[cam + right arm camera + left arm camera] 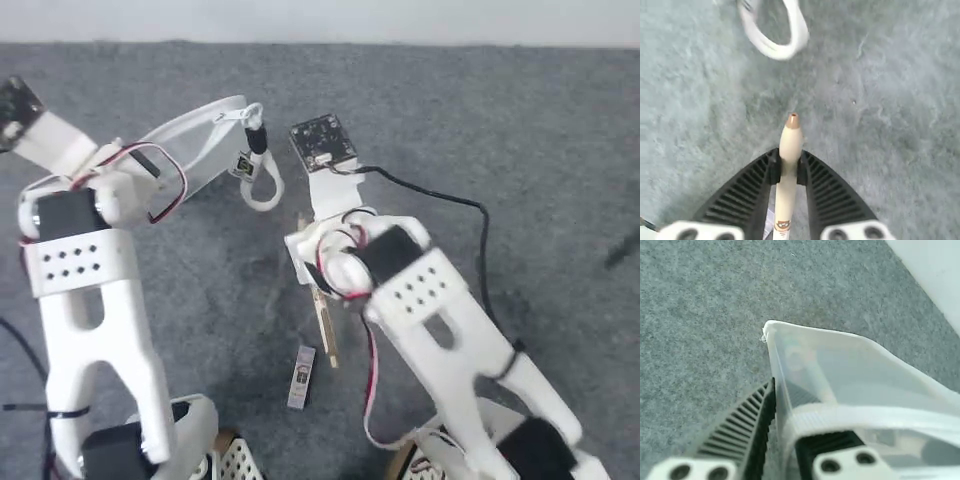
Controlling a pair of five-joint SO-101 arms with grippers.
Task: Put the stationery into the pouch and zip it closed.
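In the high view, the clear pouch is held tilted above the grey carpet at the end of the left arm, and its white pull loop hangs from the end towards the right arm. A cream pen sticks out from under the right arm, just below the pouch's loop and apart from it. A small oblong item lies on the carpet farther from the pouch, just beside the pen's lower end. In the left wrist view, the left gripper is closed narrowly on the pouch's rim, one ribbed finger on either side of the translucent wall. In the right wrist view, the right gripper is clamped on the pen, whose brown tip points towards the pouch's loop without touching it.
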